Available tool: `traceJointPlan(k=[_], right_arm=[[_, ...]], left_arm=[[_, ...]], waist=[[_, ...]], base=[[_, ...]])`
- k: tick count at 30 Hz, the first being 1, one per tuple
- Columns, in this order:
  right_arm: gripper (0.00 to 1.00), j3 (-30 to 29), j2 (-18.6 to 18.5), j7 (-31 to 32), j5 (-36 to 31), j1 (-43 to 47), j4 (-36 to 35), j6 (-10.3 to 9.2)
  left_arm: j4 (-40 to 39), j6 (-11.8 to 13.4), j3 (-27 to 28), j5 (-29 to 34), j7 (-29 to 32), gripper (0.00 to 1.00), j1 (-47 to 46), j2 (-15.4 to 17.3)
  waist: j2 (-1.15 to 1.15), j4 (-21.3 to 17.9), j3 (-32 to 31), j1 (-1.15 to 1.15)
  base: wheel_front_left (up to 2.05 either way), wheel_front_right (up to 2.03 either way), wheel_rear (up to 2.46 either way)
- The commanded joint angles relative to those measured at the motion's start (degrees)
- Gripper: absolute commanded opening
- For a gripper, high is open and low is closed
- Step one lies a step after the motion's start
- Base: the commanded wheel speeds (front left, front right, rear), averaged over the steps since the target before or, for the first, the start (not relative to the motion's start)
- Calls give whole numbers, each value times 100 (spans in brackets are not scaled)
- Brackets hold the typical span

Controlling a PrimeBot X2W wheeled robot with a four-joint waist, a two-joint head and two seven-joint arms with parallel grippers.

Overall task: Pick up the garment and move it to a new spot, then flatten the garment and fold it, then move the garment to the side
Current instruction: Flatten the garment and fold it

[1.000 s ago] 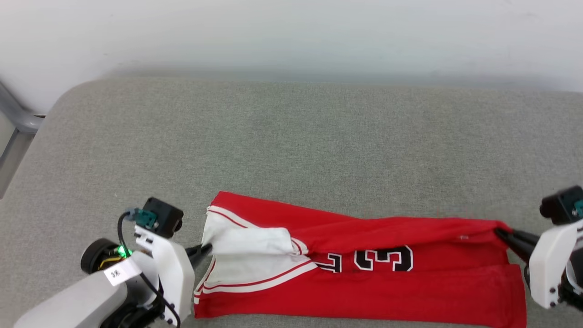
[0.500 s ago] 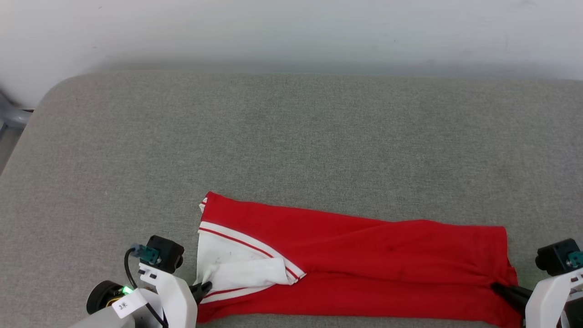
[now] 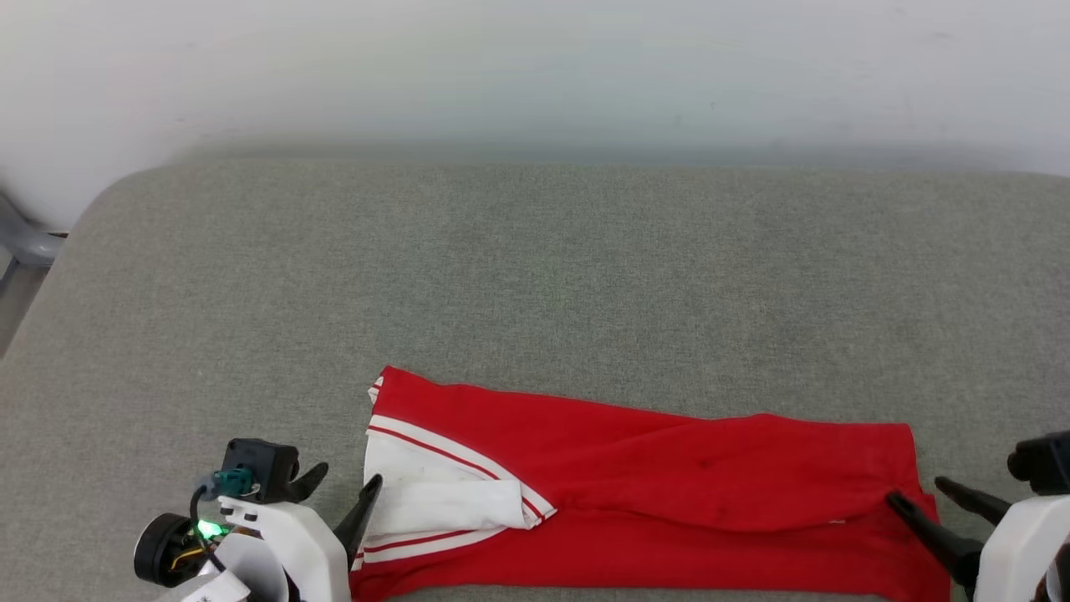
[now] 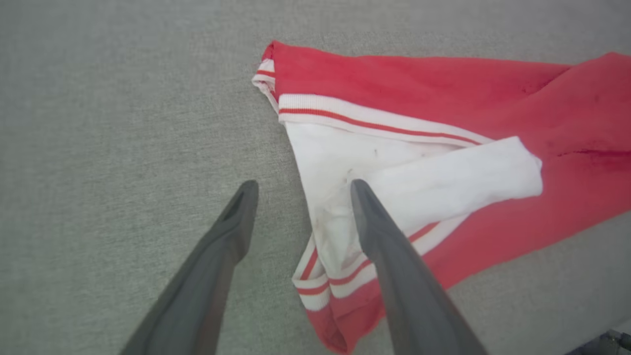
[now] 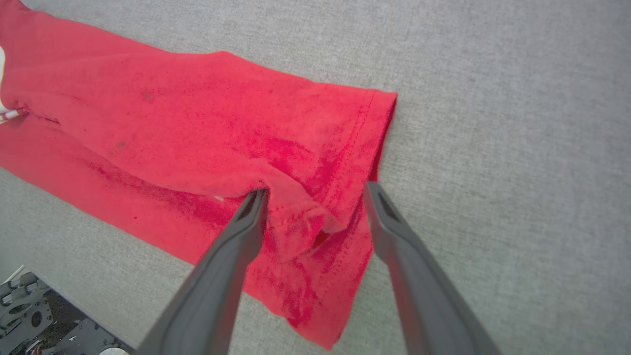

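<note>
The left gripper (image 3: 348, 478) sits low at the near left of the head view with its two dark fingers spread wide and nothing between them. They point up and slightly right, toward the sleeve end of the garment (image 3: 669, 468). In the left wrist view the finger nearer the cloth lies over the white sleeve (image 4: 443, 177), though whether it presses on the fabric cannot be told, and the other finger hangs over the bare grey cushioned surface (image 3: 535, 276). Behind the fingers, the white wrist housing with its dark camera block (image 3: 255, 468) and a green light rises from the bottom edge. The right gripper (image 3: 917, 490) comes in at the near right, its fingers also spread and angled up and left toward the hem. In the right wrist view a small bunched fold of the hem (image 5: 305, 222) lies loose between the two fingers, not pinched. One tip is over the red cloth and the other just beside the hem's edge. The garment lies free as a long folded band along the near side of the surface, plain red side up, with the striped trim and white sleeve at the robot's left end and the hem at its right.
</note>
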Motion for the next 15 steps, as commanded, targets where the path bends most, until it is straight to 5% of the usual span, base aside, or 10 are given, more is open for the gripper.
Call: traceJointPlan(k=[1, 9, 15], right_arm=[[100, -173, -45, 5, 21, 115, -162, -7], [100, -999, -278, 460, 69, 236, -764, -6], [100, -1409, -384, 1493, 534, 356, -690, -6]], left_arm=[[-53, 172, 102, 96, -267, 100, 123, -35], [-226, 1002, 643, 464, -1176, 100, 377, -188], [-484, 1437, 1451, 1170, -1268, 100, 630, -450]], waist=[[0, 6, -82, 0], [0, 81, -184, 0], [0, 206, -118, 0]], base=[[0, 0, 0], [0, 0, 0], [0, 0, 0]])
